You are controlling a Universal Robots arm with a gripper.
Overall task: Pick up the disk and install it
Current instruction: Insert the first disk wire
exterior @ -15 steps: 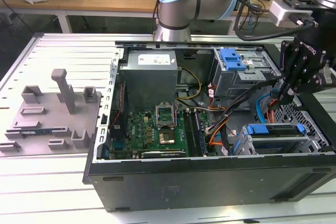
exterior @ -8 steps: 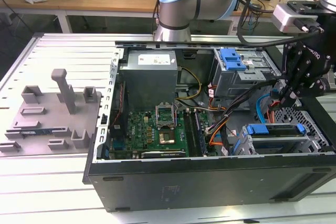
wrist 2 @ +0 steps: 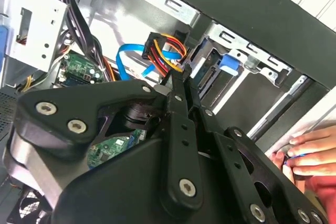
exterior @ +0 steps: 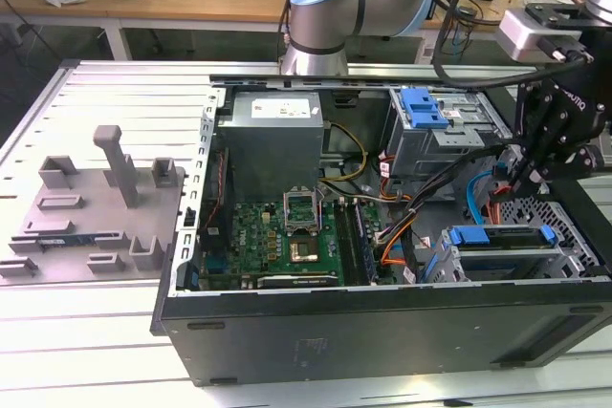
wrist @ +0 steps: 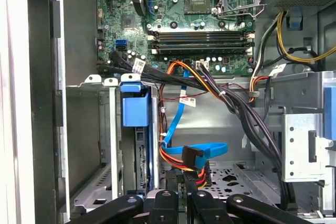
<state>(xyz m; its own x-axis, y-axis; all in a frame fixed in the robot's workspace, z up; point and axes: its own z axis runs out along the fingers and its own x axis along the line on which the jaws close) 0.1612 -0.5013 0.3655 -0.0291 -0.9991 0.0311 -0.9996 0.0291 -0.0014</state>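
Note:
The disk [exterior: 501, 236] sits in the drive bay at the case's front corner, on the exterior view's right, its blue carrier bracket showing along the top edge. In both wrist views its blue end tab [wrist: 135, 109] [wrist 2: 229, 63] sticks out of the bay. My black gripper [exterior: 519, 177] hangs inside the case just behind that bay. Its two fingers [wrist 2: 177, 109] lie close together, and their tips pinch a cable with red, orange and yellow wires. The gripper [wrist: 187, 181] does not touch the disk.
A second drive cage [exterior: 442, 131] with a blue bracket stands towards the top right of the exterior view. The motherboard [exterior: 287, 236], power supply [exterior: 275, 140] and black cable bundles [wrist: 231, 103] crowd the case. A person's hand [wrist 2: 307, 153] rests outside the case wall. A grey fixture [exterior: 86, 207] lies on the exterior view's left.

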